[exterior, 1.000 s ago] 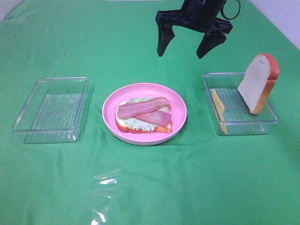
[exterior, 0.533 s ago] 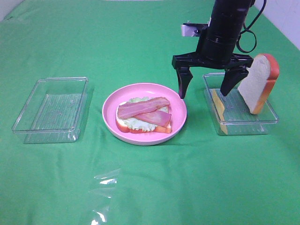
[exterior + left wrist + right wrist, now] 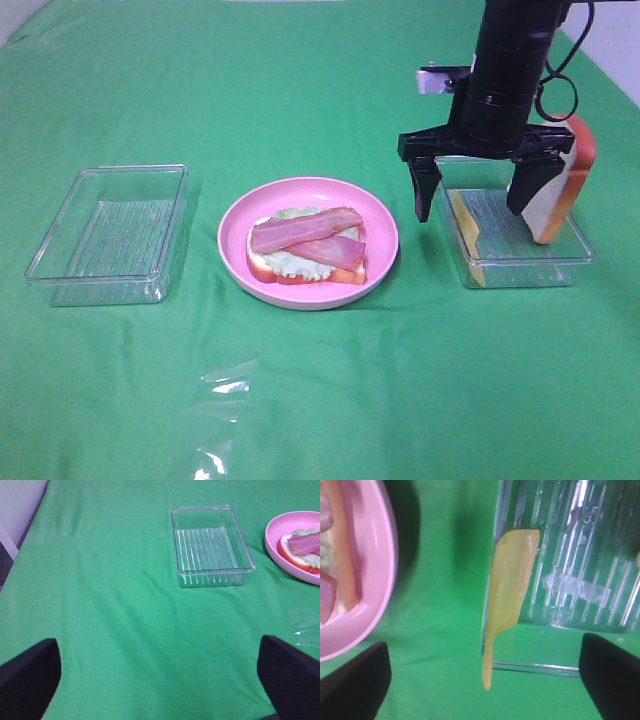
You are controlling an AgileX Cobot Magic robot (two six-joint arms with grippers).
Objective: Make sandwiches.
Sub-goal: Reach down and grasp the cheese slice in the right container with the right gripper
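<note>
A partial sandwich lies on the pink plate: a bread slice with lettuce and two bacon strips; it also shows in the left wrist view and the right wrist view. A yellow cheese slice leans on the left wall of the right clear tray; it also shows in the right wrist view. A second bread slice stands upright in that tray. My right gripper is open, hovering over the cheese and straddling the tray's left part. My left gripper is open, far from the plate.
An empty clear tray stands left of the plate, also in the left wrist view. A piece of clear plastic film lies on the green cloth in front.
My right gripper has come down and moved right, from above the table's back to over the right tray's cheese, staying open. The food has not moved.
</note>
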